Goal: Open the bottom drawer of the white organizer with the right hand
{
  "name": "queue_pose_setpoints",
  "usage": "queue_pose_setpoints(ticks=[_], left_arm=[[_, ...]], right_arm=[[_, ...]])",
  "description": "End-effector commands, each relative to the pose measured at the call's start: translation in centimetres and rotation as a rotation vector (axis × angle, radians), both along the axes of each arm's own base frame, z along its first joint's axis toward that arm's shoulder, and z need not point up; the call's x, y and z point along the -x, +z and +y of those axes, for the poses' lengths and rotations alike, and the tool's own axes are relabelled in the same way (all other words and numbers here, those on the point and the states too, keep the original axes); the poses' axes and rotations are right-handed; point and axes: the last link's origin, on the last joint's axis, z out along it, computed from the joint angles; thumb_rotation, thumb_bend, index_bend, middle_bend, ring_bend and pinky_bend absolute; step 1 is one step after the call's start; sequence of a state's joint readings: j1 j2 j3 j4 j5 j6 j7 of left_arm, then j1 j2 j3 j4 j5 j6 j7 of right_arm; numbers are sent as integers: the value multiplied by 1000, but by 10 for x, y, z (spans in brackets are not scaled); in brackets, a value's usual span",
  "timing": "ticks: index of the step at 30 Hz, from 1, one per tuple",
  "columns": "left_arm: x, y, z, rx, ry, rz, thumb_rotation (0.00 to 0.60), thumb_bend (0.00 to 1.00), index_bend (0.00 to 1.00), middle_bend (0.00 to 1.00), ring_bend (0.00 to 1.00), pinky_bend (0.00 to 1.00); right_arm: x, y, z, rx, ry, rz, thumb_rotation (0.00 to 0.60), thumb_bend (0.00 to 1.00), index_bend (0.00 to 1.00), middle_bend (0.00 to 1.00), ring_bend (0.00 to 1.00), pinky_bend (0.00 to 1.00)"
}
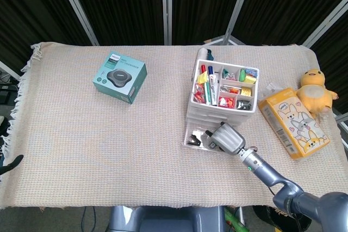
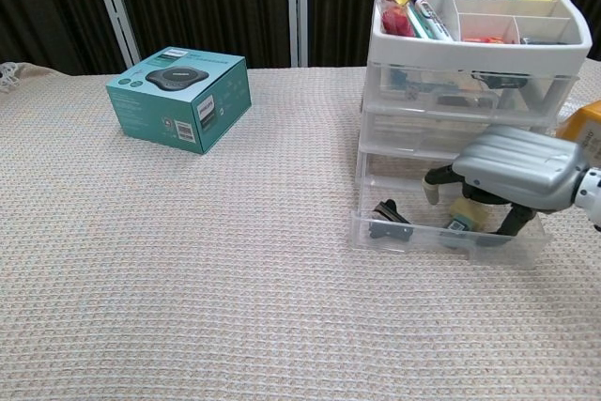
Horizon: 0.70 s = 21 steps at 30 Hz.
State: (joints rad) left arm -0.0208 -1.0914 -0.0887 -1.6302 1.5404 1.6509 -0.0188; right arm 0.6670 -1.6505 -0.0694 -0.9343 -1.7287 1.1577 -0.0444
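The white organizer (image 1: 191, 101) stands right of the table's middle, its top tray full of pens and small items; the chest view shows its front (image 2: 470, 52). Its clear bottom drawer (image 2: 413, 238) is pulled out toward me, with black clips and small items inside; from the head view the drawer (image 1: 191, 136) juts out in front. My right hand (image 2: 515, 168) hovers over the drawer's right half, its fingers curled down into it behind the front wall; the head view has the same hand (image 1: 228, 138) at the drawer's right end. My left hand just shows at the left edge of the head view.
A teal box (image 1: 119, 77) sits at the back left, also in the chest view (image 2: 178, 97). An orange carton (image 1: 293, 122) lies right of the organizer, with a yellow plush toy (image 1: 315, 89) behind it. A woven cloth covers the table.
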Motion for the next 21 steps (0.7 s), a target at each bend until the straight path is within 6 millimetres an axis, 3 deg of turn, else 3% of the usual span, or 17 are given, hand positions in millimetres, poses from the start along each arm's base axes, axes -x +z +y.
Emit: queue_pose_setpoints(ticks=[1,6,14,21], left_arm=[[0,0,0,0,1,1,600,162,0,0,0,0],[0,-1,0,0,3,1,600,162,0,0,0,0],[0,0,-1,0,3,1,600,163,0,0,0,0],[-1,-1,-1,0,-1,1,600,163,0,0,0,0]], right_arm=[[-2,-3,1,-14,10,-3,600,0,459,948,926,615],[-3,-7,2,-30,9,-22,600,18,529,955,927,615],[-1,-12,2,-34,7,-46,600,198,657,978,939,615],[-2,-11,5,-29,20,-62,600,225,704,980,940,615]])
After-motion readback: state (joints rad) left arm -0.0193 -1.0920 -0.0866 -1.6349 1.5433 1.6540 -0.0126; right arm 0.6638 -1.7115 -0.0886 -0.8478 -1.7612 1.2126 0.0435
